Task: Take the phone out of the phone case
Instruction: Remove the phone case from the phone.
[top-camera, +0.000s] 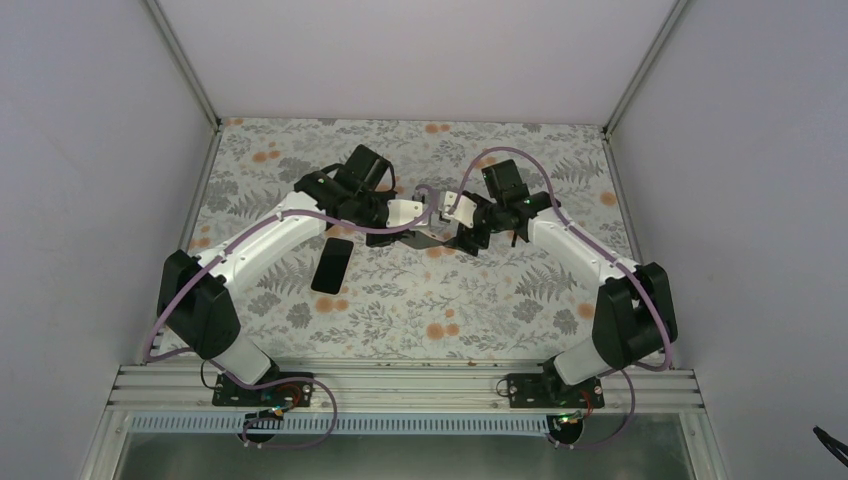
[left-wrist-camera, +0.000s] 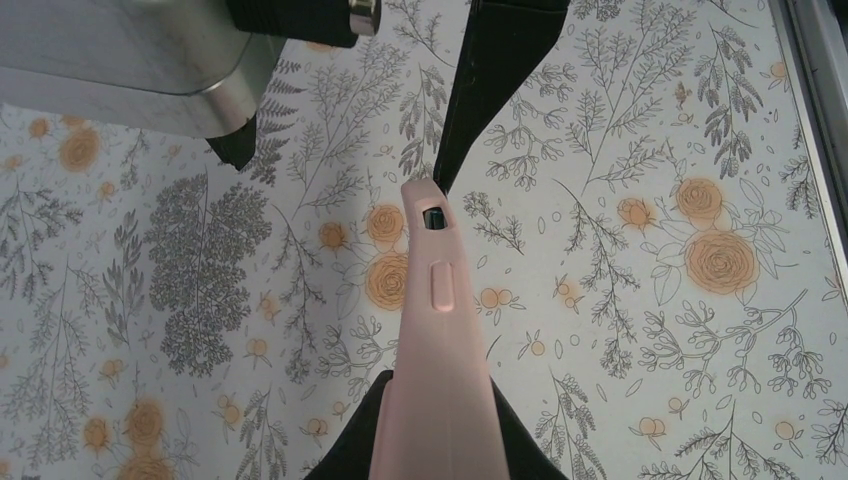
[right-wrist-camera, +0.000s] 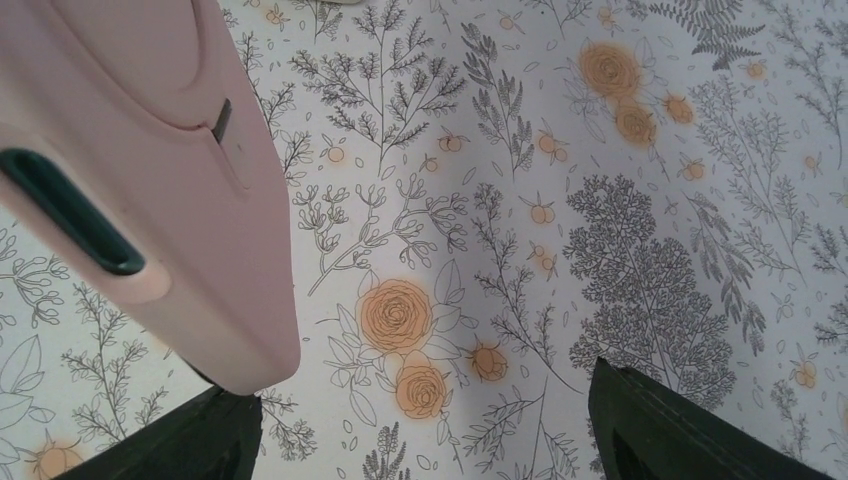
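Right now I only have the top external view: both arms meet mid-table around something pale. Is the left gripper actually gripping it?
Observer: Yes. The left wrist view shows the pink phone case edge-on, clamped in the left gripper between its dark fingers.
Operator: And the other arm?
Observer: The right gripper is open in its wrist view: jaws wide apart over the tablecloth, the case by one finger, not pinched.
Operator: Anything on the case's edge?
Observer: A raised button and a small dark cutout further along.
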